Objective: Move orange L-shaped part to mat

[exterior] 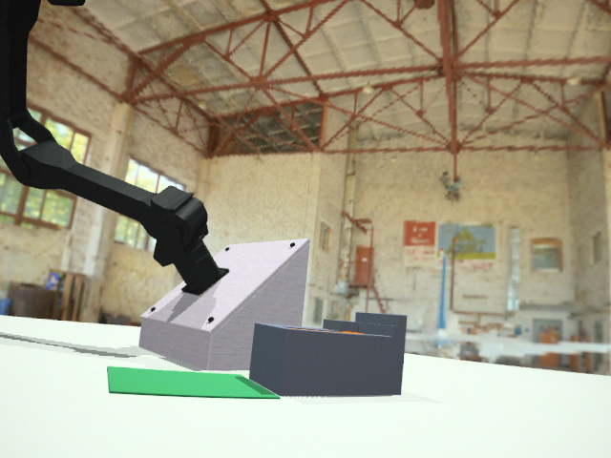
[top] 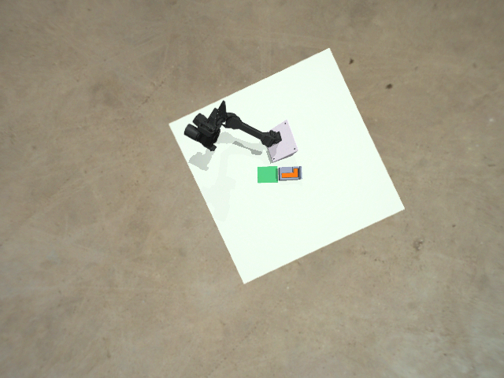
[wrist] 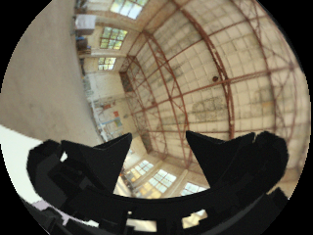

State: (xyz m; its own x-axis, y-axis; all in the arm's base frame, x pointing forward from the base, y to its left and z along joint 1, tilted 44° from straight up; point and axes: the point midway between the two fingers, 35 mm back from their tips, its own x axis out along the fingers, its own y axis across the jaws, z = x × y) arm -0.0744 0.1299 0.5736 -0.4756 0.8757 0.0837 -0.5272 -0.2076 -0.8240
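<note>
The orange L-shaped part [top: 290,175] lies flush in the pocket of the grey tray [top: 284,168] [exterior: 326,362]. In the exterior view only a thin orange strip of the part [exterior: 345,332] shows over the tray's top. The green mat [top: 267,175] [exterior: 187,382] lies flat against the tray's left side. My gripper [top: 220,109] [wrist: 159,135] is open and empty. It is raised far to the left of the tray and mat and points up at the hall roof. It is out of frame in the exterior view.
The arm stands on a slanted pale grey pedestal [top: 287,142] [exterior: 256,296] just behind the tray and mat. All of this rests on a white square table top [top: 325,203] over a concrete floor.
</note>
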